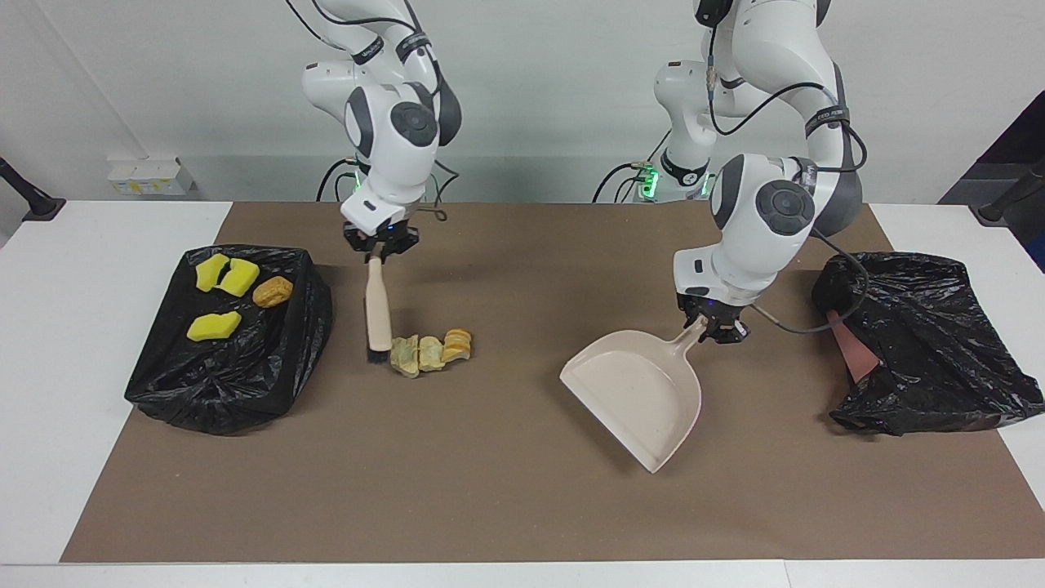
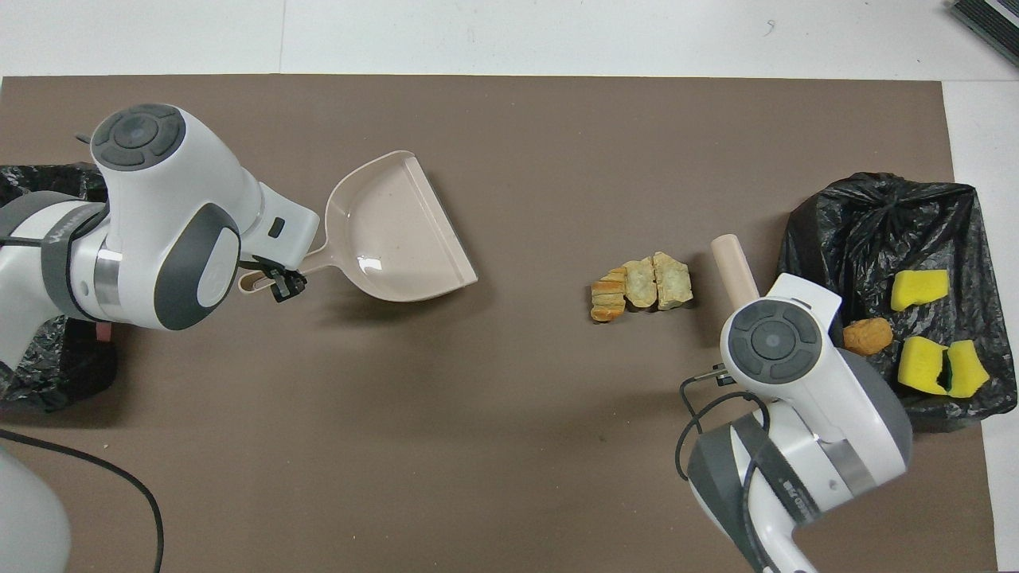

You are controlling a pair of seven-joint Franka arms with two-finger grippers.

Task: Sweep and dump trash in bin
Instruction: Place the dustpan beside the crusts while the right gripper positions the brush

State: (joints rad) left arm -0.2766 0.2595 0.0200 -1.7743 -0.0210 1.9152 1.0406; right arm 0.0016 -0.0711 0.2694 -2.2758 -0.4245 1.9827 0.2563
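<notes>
In the middle of the brown paper mat (image 1: 506, 506) lies a small row of pale beige and orange pastry-like pieces (image 1: 430, 353); I take this row as my landmark. These pieces are the trash that is not yet swept.

The right gripper (image 1: 380, 248) is clenched on the top of a beige brush with a wooden handle and dark bristles (image 1: 377, 306). The brush hangs upright, and its bristles are just beside the row, at the end toward the right arm's side of the table, touching it or nearly so.

The left gripper (image 1: 712, 325) grasps the handle of a beige plastic dustpan (image 1: 637, 392). The pan is empty and stands well apart from the row, toward the left arm's end, with its open edge turned toward the row.

A black plastic-lined bin (image 1: 233, 384), at the right arm's end from the row, already carries three yellow sponge chunks (image 1: 214, 325) and a brown bread-like lump (image 1: 272, 291). A second black bag (image 1: 931, 343) lies at the left arm's end, past the dustpan.

So I judge that part of the trash is already dumped. What is left: to sweep the row into the pan, and then to tip the pan over a bin.
</notes>
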